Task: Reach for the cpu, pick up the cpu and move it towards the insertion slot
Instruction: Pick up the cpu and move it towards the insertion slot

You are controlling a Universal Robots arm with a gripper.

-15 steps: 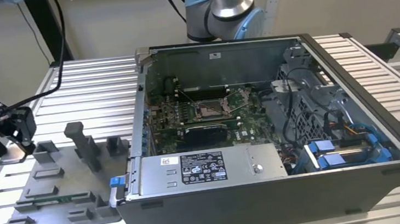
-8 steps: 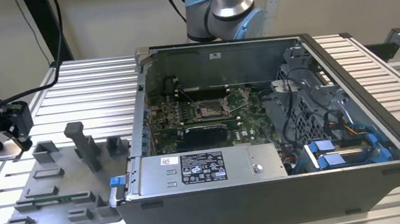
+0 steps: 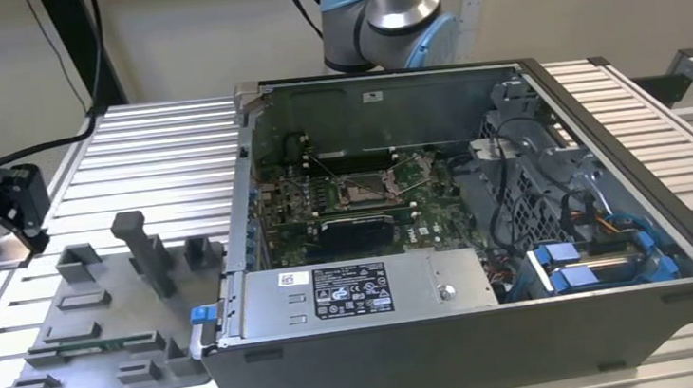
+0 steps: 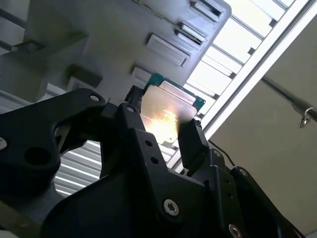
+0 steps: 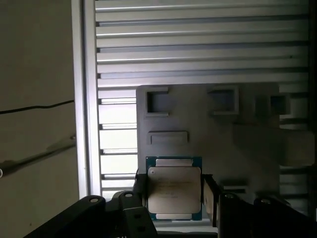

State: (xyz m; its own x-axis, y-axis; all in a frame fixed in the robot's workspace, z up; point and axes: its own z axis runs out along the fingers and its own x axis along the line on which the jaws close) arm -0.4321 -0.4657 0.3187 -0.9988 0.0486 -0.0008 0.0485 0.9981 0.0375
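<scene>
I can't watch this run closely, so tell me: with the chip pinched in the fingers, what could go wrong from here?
One: the cpu is gripped only by two opposite edges between the fingers, so it might slip or tilt. Two: the insertion slot lies deep inside the computer case, so the gripper could hit a wall going in. Three: upright tray posts stand between gripper and case.

grey plastic tray (image 3: 104,317) on the slatted metal table (image 3: 153,165), just beside the open computer case (image 3: 463,345)
</scene>
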